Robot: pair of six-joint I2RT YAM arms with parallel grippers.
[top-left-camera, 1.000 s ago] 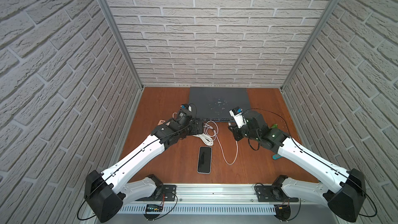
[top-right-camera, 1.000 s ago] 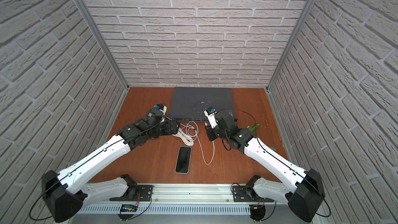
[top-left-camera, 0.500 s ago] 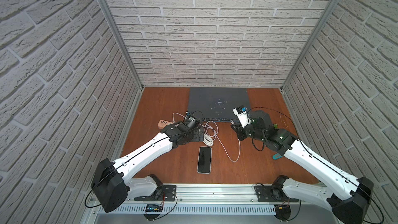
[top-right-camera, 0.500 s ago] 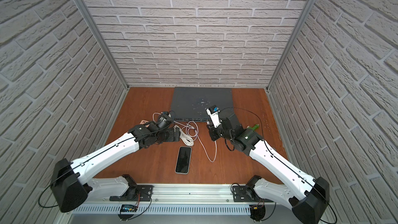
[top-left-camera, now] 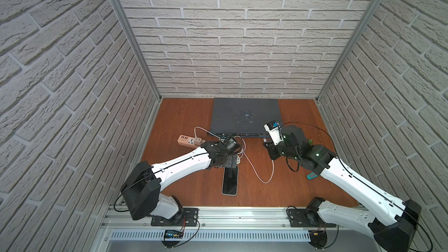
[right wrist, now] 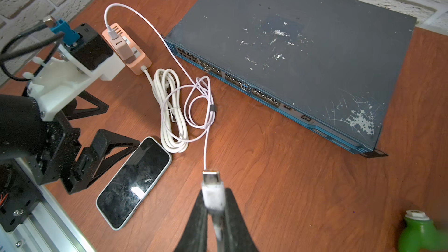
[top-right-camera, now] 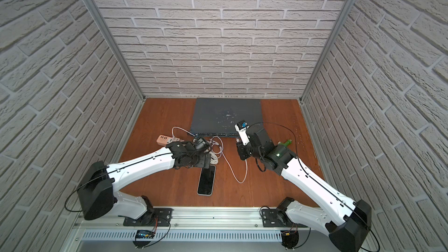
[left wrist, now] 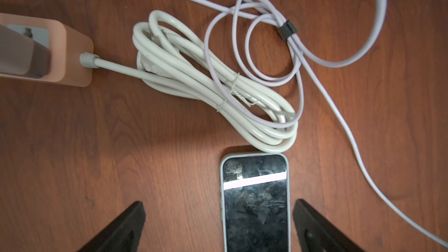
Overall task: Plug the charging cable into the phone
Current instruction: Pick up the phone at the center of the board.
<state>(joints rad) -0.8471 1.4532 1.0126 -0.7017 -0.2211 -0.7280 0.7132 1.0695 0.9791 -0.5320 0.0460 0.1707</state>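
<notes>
The phone (top-left-camera: 229,181) (top-right-camera: 206,180) lies screen up on the wooden floor, its far end against the coiled cord. My left gripper (left wrist: 219,204) (top-left-camera: 230,163) hovers open over that far end. The phone (left wrist: 255,202) sits between the fingers (left wrist: 312,224), nearer one of them, and neither finger touches it. The thin white charging cable (top-left-camera: 257,173) (left wrist: 339,107) loops across the floor up to my right gripper (right wrist: 213,193) (top-left-camera: 268,147). That gripper is shut on the cable's small white plug (right wrist: 213,190), held above the floor to the right of the phone (right wrist: 133,183), metal tip pointing outward.
A large grey-blue box with ports (top-left-camera: 246,115) stands at the back. A pink power strip (top-left-camera: 190,140) lies at the back left, with its thick white cord (left wrist: 206,86) bundled beside the phone. A green object (right wrist: 419,233) and a teal one (top-left-camera: 312,175) lie under the right arm.
My left arm has drawn back toward the front and now hangs over the phone's far end, uncovering the power strip. My right arm shifted slightly right and back, still holding the plug.
</notes>
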